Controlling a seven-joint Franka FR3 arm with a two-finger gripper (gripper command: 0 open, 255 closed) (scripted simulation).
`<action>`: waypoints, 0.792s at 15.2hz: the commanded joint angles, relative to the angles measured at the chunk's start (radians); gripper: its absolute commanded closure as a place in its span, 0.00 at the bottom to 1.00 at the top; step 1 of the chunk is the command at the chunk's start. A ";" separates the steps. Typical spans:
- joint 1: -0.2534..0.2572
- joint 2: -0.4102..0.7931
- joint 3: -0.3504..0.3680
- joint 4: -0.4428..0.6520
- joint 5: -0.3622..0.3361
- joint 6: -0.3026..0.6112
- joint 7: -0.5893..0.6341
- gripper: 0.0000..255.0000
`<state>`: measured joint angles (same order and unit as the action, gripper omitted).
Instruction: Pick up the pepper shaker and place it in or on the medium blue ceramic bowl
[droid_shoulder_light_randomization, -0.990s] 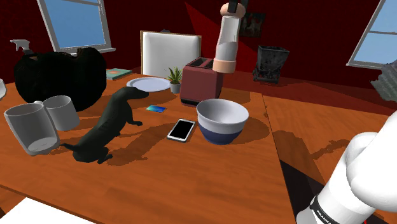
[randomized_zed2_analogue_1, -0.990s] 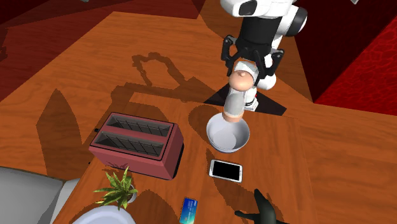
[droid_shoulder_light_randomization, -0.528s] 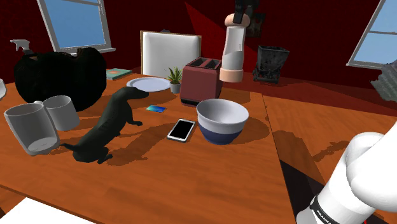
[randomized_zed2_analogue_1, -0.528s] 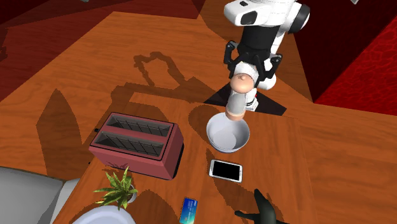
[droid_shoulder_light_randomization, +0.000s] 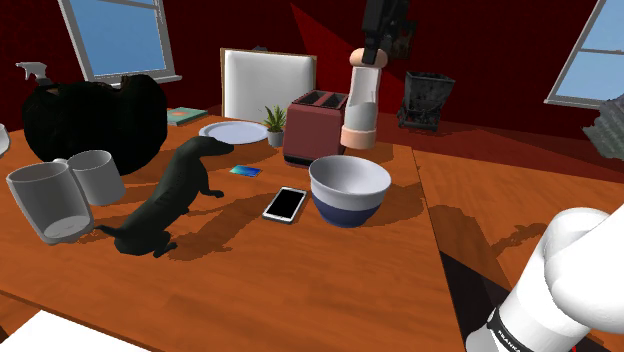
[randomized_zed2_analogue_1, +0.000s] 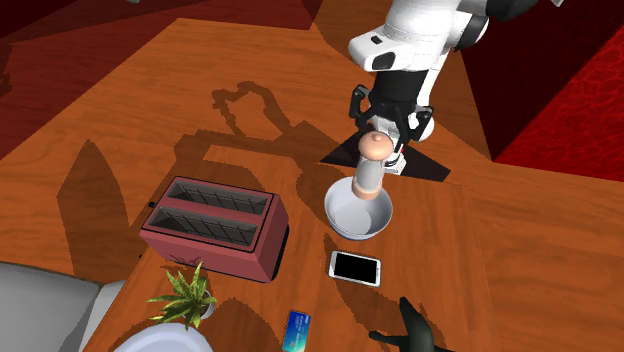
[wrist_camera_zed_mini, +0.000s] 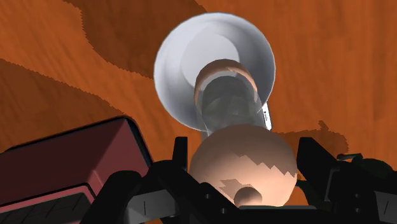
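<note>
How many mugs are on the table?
2: the nearer mug sits at the shoulder view's left edge; the farther mug sits just behind it. Others may hide behind the big black object.

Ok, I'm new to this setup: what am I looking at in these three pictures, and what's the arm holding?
One white robot arm with a black two-finger tool. One camera sits beside its stand, one faces it from across the table, and one rides on the hand, looking down along the tool. The tool is shut on the pepper shaker, which hangs over the bowl, white inside and blue outside. Also on the table: a red toaster, a phone, a black animal figure and two mugs.
</note>
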<state>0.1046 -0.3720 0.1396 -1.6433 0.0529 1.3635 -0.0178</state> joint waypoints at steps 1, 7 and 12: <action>0.001 -0.019 -0.001 -0.051 0.002 0.032 -0.002 1.00; 0.003 -0.062 -0.002 -0.176 0.007 0.115 -0.006 1.00; 0.005 -0.094 -0.001 -0.283 0.010 0.190 -0.010 1.00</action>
<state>0.1087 -0.4586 0.1370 -1.9002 0.0621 1.5339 -0.0286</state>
